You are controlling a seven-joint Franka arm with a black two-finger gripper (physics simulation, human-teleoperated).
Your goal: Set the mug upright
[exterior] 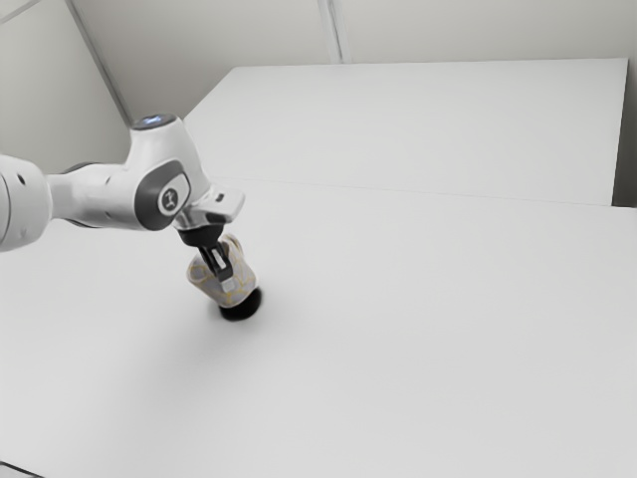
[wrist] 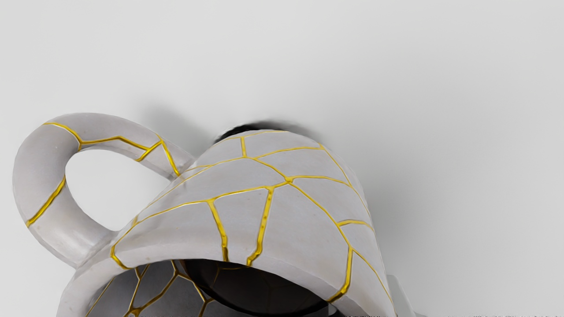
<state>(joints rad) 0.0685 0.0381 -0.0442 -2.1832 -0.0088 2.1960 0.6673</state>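
The mug (exterior: 244, 285) leaned well over in the claw (exterior: 222, 278), above or against the table (exterior: 418, 329), near the exterior view's left. Its mouth faced up toward that view's left, on the arm's side (exterior: 109, 194), and its foot pointed down toward that view's right. A dark patch (exterior: 241, 305) lay right at the foot. I could not tell whether the foot's edge was touching the table or hung just above it.

The claw looked clenched on the mug's wall by the rim (wrist: 154, 255): one finger (wrist: 402, 295) pressed the outside, and what seemed to be the other's tip sat just inside the mouth. The handle (wrist: 39, 176) stuck out on the side away from that outer finger, free of the grip.

To my eye the step in hand was the righting itself: the grasp looked made, and the mug was part of the way between lying and standing. The next move called for a turn of the wrist to bring the mouth straight up and the foot flat beneath it, then a gentle lowering until the whole base bore on the table. Only then should the claw let go. With so thin a wall in the pinch, the mug could swivel if its foot caught, and an early release would likely let it roll onto its side.
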